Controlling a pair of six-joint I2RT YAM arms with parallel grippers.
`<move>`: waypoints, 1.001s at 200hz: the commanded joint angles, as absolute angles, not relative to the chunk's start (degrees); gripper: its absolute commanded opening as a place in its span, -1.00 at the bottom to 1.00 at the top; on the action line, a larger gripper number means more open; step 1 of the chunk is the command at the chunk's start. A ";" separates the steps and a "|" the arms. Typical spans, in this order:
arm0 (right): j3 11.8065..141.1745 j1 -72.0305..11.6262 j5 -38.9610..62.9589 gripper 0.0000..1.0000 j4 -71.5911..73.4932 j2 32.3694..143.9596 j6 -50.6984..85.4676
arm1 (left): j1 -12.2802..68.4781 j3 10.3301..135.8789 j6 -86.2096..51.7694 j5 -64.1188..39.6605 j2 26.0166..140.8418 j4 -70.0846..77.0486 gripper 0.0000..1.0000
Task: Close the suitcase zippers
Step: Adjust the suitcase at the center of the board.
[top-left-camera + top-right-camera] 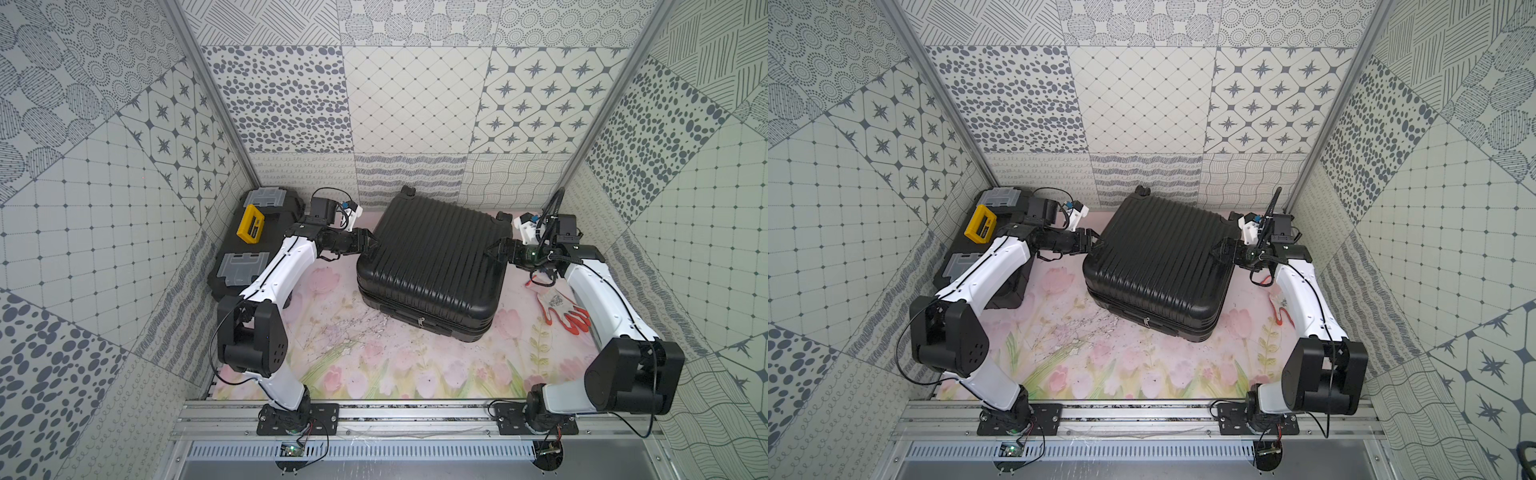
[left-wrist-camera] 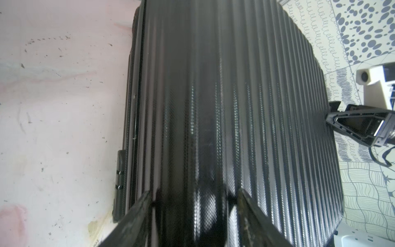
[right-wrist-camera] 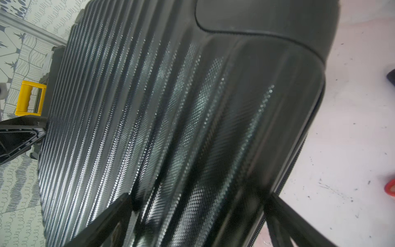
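Note:
The black ribbed suitcase [image 1: 432, 266] [image 1: 1158, 262] lies flat on the floral mat with its lid down, wheels toward the back wall. A small silvery pull tab [image 1: 422, 322] [image 1: 1146, 322] of the zippers hangs on its near side. The zip track [image 2: 128, 96] [image 3: 299, 154] runs along the seam. My left gripper [image 1: 370, 245] [image 2: 194, 192] sits over the suitcase's left edge, open, with the ribbed shell under its fingers. At the right edge my right gripper [image 1: 494, 249] [image 3: 198, 195] stands wide open above the shell. Neither holds anything.
A black toolbox [image 1: 253, 241] with a yellow handle [image 3: 30, 98] stands against the left wall, behind my left arm. A white and orange glove [image 1: 561, 311] lies on the mat by my right arm. Patterned walls close in on three sides.

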State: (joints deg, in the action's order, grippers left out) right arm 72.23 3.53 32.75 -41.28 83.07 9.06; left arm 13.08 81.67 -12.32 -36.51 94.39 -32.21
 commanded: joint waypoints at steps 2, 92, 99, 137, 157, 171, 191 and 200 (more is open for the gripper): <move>73.38 0.61 36.71 0.89 -44.98 89.57 1.06 | 17.86 73.90 -16.33 -39.54 88.33 -49.49 0.25; 96.35 -4.29 40.15 0.85 -52.47 106.75 -8.44 | 28.85 52.79 -41.68 -29.61 64.41 -39.10 0.23; 98.22 -4.69 39.40 0.85 -52.02 107.69 -8.14 | 28.98 52.95 -42.28 -27.71 63.29 -41.22 0.21; 106.66 -4.71 34.80 0.87 -48.50 110.54 -4.69 | 28.34 59.09 -40.93 -10.32 59.36 -55.69 0.24; 109.78 -4.66 29.77 0.89 -47.33 110.29 -3.29 | 26.38 64.35 -40.16 -3.60 62.37 -58.43 0.27; 109.63 -4.60 26.32 0.93 -45.97 108.17 -2.89 | 25.15 67.71 -39.78 0.33 64.64 -56.92 0.32; 107.66 -4.24 22.41 0.95 -43.92 103.93 -1.83 | 21.96 72.24 -42.03 2.05 68.37 -51.80 0.36; 106.17 -4.27 20.68 0.95 -43.47 101.75 -1.67 | 20.61 74.30 -43.44 2.27 70.46 -48.70 0.36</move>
